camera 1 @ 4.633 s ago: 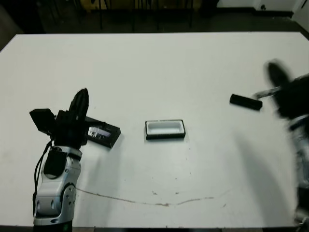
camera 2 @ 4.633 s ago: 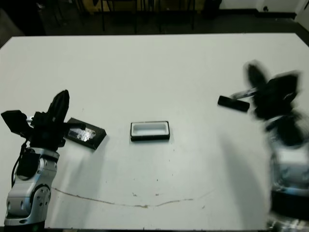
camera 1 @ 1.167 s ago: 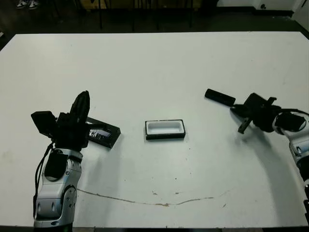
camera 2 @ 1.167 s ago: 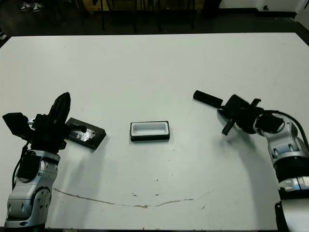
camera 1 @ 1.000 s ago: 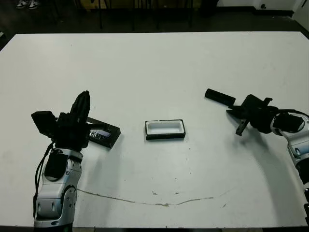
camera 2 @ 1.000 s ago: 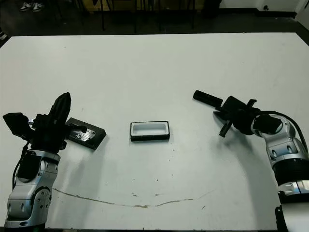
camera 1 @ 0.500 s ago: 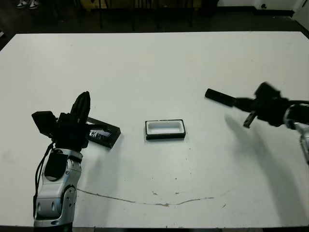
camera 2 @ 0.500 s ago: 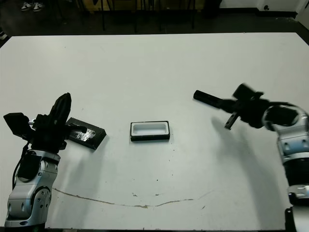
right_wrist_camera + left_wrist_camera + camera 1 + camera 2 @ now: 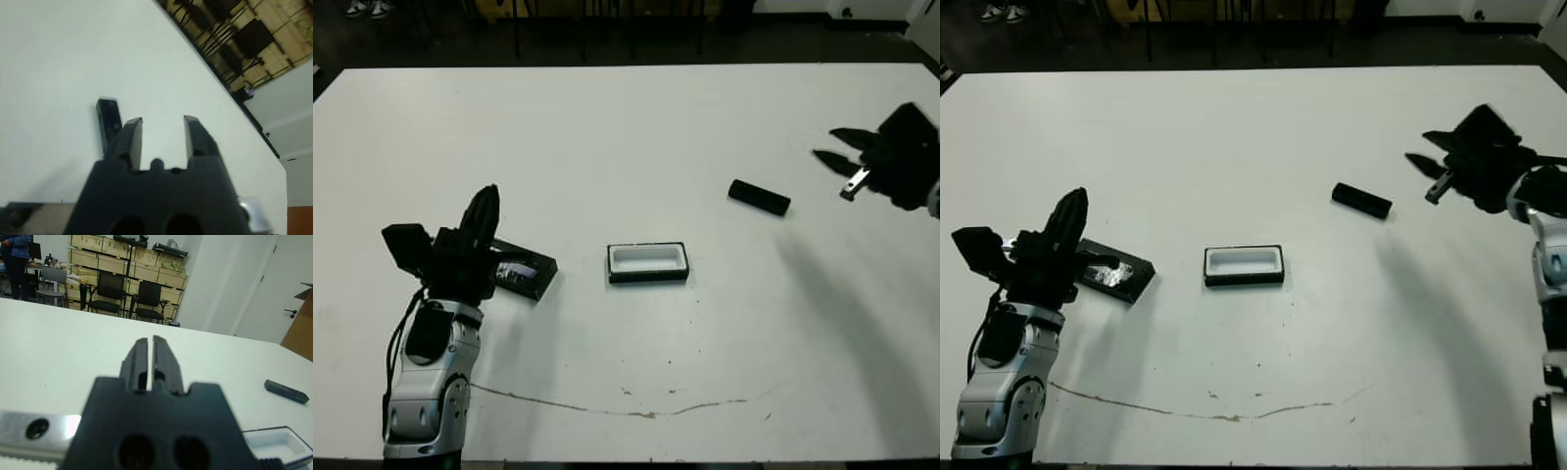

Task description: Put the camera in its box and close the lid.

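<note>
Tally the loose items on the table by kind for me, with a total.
camera: 1
box: 1
lid: 1
Total: 3

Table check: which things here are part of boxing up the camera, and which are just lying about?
For the job:
- camera, lying free on the table
- box, open and unfilled
- lid, flat by the left gripper
- right gripper, open, off the camera

Lying about:
- nothing loose; only a thin brownish streak near the table's front edge
</note>
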{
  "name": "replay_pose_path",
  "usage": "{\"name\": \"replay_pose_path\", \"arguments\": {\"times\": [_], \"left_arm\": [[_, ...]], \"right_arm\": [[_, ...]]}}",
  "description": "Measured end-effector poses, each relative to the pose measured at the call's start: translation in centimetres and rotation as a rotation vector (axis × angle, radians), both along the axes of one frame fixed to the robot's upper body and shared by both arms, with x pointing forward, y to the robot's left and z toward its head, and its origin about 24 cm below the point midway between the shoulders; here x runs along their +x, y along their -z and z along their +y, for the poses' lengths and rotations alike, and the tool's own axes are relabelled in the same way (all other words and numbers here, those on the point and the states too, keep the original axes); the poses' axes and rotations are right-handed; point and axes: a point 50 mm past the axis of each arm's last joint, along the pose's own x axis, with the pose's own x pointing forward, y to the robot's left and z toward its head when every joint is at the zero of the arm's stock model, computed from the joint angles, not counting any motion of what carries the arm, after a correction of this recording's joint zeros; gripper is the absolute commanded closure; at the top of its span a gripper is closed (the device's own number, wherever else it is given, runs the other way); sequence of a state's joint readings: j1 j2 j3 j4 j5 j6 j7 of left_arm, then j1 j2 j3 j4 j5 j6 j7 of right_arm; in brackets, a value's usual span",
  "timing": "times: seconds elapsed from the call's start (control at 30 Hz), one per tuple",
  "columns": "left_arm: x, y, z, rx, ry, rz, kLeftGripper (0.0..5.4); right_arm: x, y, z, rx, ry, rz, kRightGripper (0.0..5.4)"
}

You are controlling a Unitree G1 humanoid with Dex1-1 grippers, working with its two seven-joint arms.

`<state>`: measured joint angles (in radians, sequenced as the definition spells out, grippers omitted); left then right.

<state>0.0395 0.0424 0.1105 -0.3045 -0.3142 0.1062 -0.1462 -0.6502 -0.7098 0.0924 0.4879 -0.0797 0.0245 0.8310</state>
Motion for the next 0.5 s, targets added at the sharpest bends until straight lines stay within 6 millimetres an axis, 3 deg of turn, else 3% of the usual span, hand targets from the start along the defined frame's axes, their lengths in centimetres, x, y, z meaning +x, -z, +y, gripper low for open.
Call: {"name": "replay_pose_path", "arguments": {"times": [0.23, 0.5], "left_arm": [[0.0, 0.0, 0.1, 0.002, 0.0, -0.002, 5.4], [-0.1, 0.1, 0.1, 0.004, -0.001, 0.002, 5.4]], "right_arm": [[1.4, 2.5, 0.3, -0.056, -0.063, 0.165, 2.02], [2.2, 4.7, 1.2, -0.067, -0.045, 0.24, 0.62]]}}
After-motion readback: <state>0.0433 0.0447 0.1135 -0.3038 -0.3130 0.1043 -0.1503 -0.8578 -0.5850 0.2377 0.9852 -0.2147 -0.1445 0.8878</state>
